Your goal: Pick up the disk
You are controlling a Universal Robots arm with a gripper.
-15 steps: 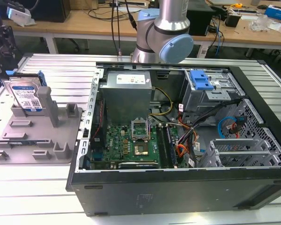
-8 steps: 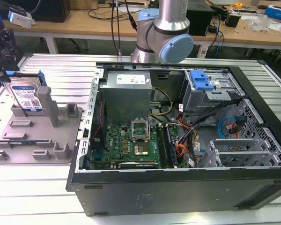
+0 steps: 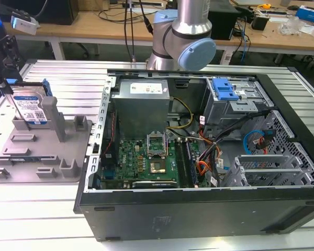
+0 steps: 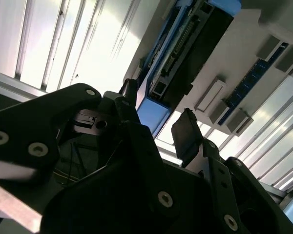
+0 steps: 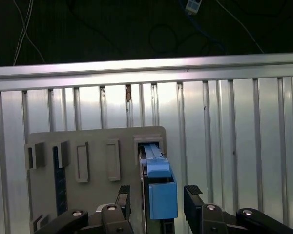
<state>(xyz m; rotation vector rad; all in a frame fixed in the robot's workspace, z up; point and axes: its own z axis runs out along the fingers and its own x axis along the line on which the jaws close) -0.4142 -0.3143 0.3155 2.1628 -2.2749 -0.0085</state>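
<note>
Exterior view: we note the disk upright in the grey fixture, label visible. First wrist view adds the gripper spread, fingers straddling the disk's blue rail, gaps either side.

1 disk, 1 grey fixture, 1 open computer case, 1 robot arm, 1 gripper

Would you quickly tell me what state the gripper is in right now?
Gripper: open, with one finger on either side of the disk; in the first wrist view a gap shows on both sides, so it is not clamped on it.
</note>
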